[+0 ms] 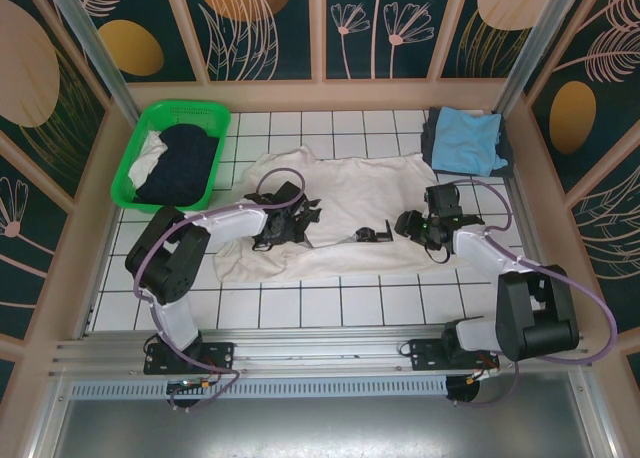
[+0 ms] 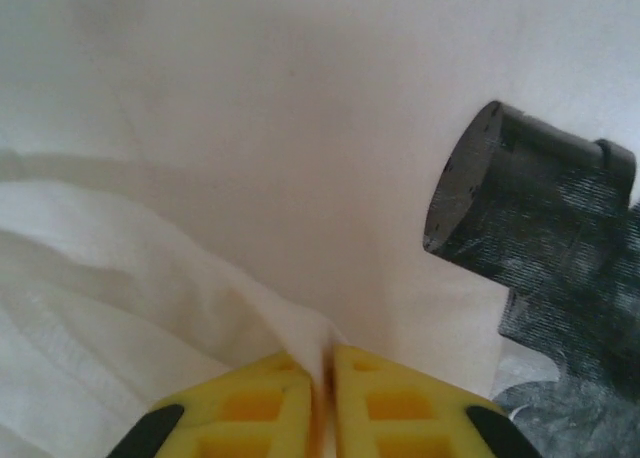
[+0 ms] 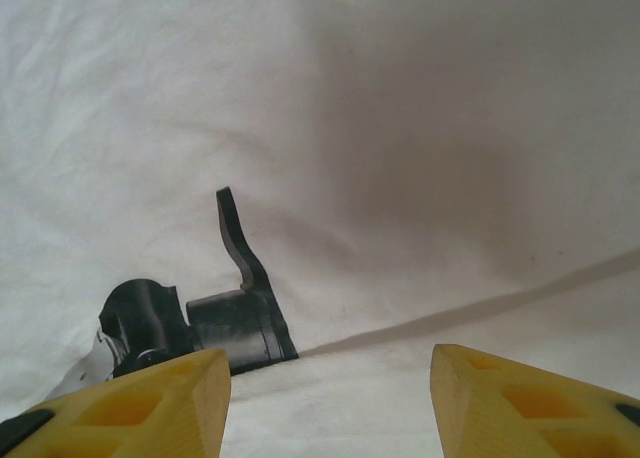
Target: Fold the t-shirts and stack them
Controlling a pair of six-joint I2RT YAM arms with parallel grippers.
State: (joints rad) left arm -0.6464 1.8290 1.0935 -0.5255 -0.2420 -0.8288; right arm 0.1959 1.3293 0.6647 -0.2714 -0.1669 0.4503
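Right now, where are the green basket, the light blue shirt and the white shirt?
green basket (image 1: 130, 156), top view, left rim.
light blue shirt (image 1: 468, 138), top view, middle.
white shirt (image 1: 350, 188), top view, bare middle.

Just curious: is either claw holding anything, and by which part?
Left gripper pinches a raised fold of the white t-shirt; right gripper is open, holding nothing.

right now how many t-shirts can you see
4: white one spread mid-table, light blue atop dark grey far right, dark navy in the green basket; white cloth there may be another.
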